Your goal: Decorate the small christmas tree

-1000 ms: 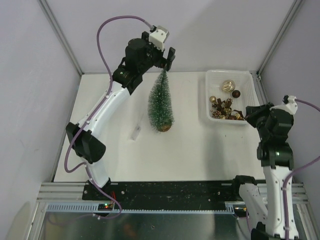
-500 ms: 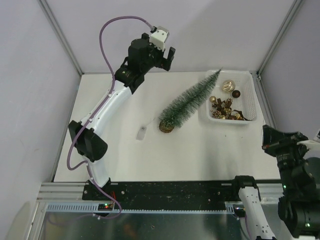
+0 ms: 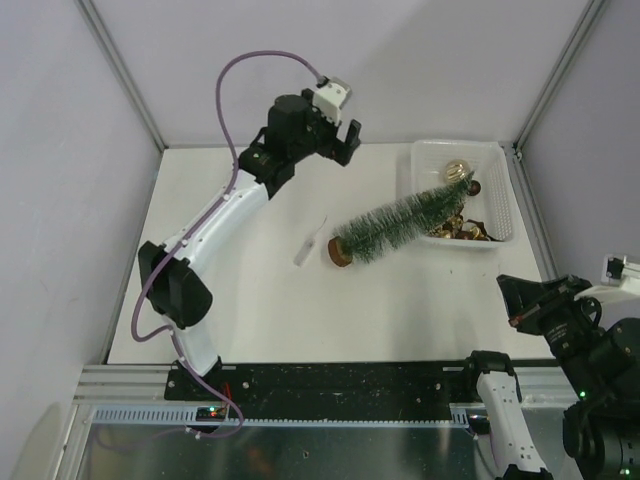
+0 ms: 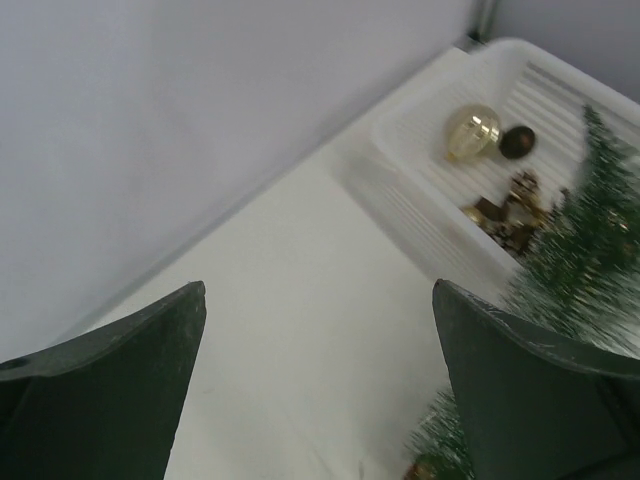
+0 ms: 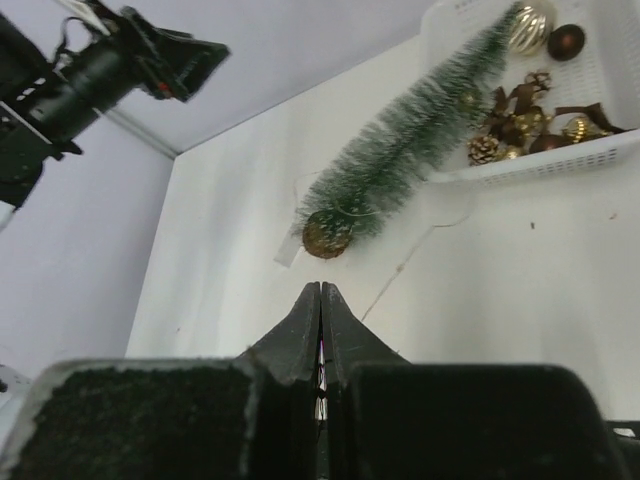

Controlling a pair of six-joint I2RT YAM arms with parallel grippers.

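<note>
Left claw (image 4: 318, 300): wide open, nothing between the fingers (image 4: 110, 390). It hangs in the air above the far edge of the table (image 3: 230, 300), by the back wall.

Below it and off to its right is the white mesh basket (image 4: 400, 190). Inside are a gold ball (image 4: 472, 132), a dark ball (image 4: 517, 141) just beside it, and a clump of small gold and brown bits.

Small christmas tree (image 3: 395, 222): lying on its side on the table, below and to the right of the left claw and apart from it. The disc base (image 3: 340, 252) is on the table and the tip is up over the basket's near-left rim, among the ornaments.

Right claw (image 5: 320, 295): pads pressed fully together. It hangs high near the front right corner, well apart from the tree. From its wrist camera the tree base is straight ahead and the basket is ahead-right, with a pinecone (image 5: 484, 150) at the near wall.

A thin pale thread (image 5: 400, 265) runs from the tree toward the right claw's tips. Can't tell if it's pinched.

A small white tag (image 3: 310, 243) lies just left of the base. Too small to read.
</note>
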